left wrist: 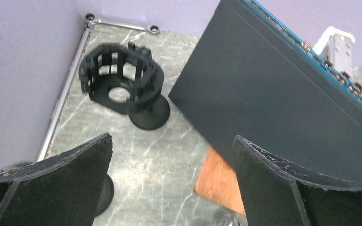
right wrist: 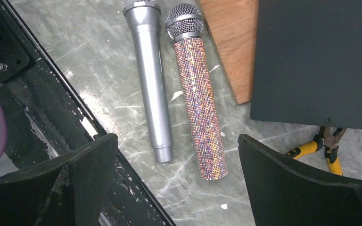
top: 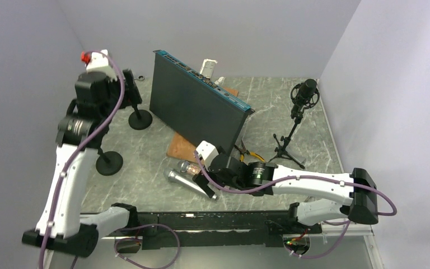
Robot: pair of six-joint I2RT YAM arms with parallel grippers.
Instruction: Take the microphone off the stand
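Observation:
A black condenser microphone [top: 304,93] sits in its shock mount on a small tripod stand [top: 286,150] at the back right. A silver microphone [right wrist: 152,80] and a glittery microphone [right wrist: 198,99] lie side by side on the table near the front. My right gripper [right wrist: 177,137] is open and empty just above their tail ends, also in the top view [top: 204,182]. My left gripper [left wrist: 173,139] is open and empty, raised at the back left [top: 130,84]. An empty black cage holder [left wrist: 120,80] on a round-base stand is below it.
A large dark flat panel [top: 197,104] stands tilted mid-table over a wooden board [right wrist: 230,42]. A second round-base stand [top: 110,163] is at the left. Yellow-handled pliers [right wrist: 324,147] lie by the panel's corner. A black rail [right wrist: 52,108] runs along the near edge.

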